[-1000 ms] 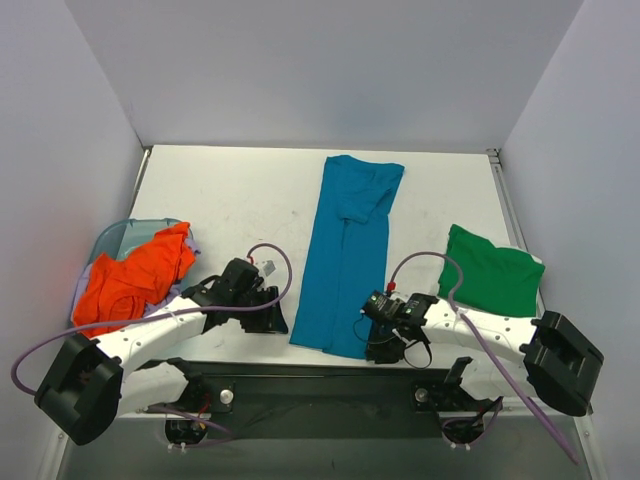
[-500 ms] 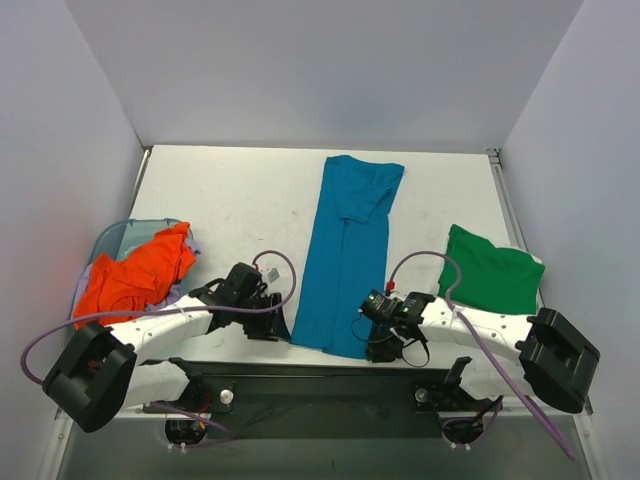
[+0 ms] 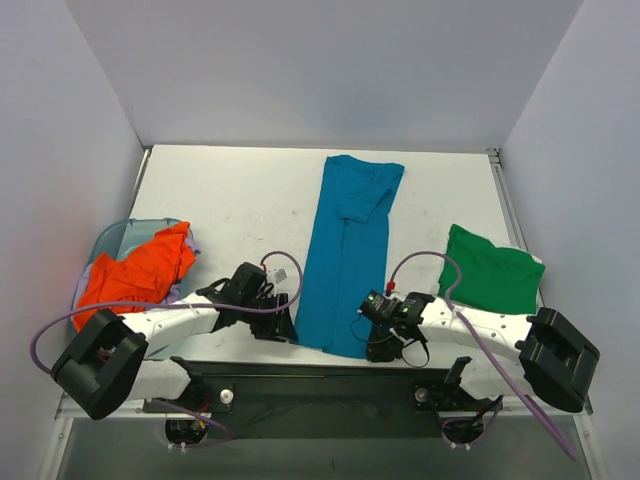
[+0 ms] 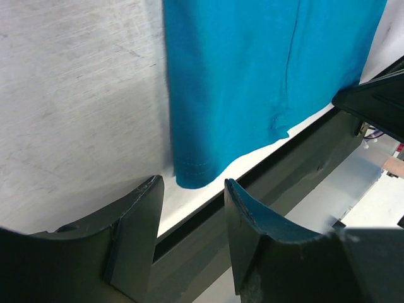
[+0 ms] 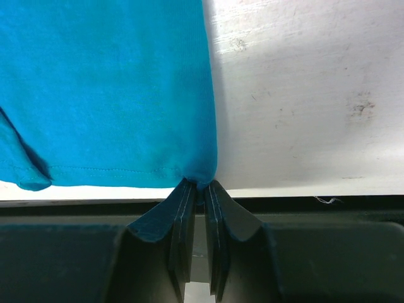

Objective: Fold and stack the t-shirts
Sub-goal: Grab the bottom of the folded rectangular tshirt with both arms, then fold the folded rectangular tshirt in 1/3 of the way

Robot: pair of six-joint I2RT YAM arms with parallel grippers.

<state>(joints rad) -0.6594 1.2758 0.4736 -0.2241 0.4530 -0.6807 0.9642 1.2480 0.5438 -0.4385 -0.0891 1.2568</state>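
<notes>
Stretching away from both claws across a scuffed white table (image 3: pixel 230 200), a long teal shirt (image 3: pixel 350 250) lies folded into a narrow strip. Its collar end is at the far side and its hem sits at the near edge, right in front of the two claws. The strip runs between the two arms, with a sleeve folded over its far end.

Off to the right of the right claw (image 5: pixel 199 186), beyond that arm's white forearm, a green shirt (image 3: pixel 495 270) rests flat and folded on the table, well apart from the teal one.

Out to the left of the left claw (image 4: pixel 192 183), an orange shirt (image 3: pixel 135 275) is heaped loosely in a light blue basket (image 3: pixel 112 237), spilling over its rim. A sliver of lavender cloth (image 3: pixel 194 243) shows at the pile's right edge.

At the table's near edge, the right claw has its two fingers pressed together on the hem's right corner. That corner of teal cloth is pinched between the tips.

The left claw stands open at the hem's left corner. Its dark fingers (image 4: pixel 142 214) are spread to either side, and the cloth corner sits just ahead of the gap, with no contact visible.
</notes>
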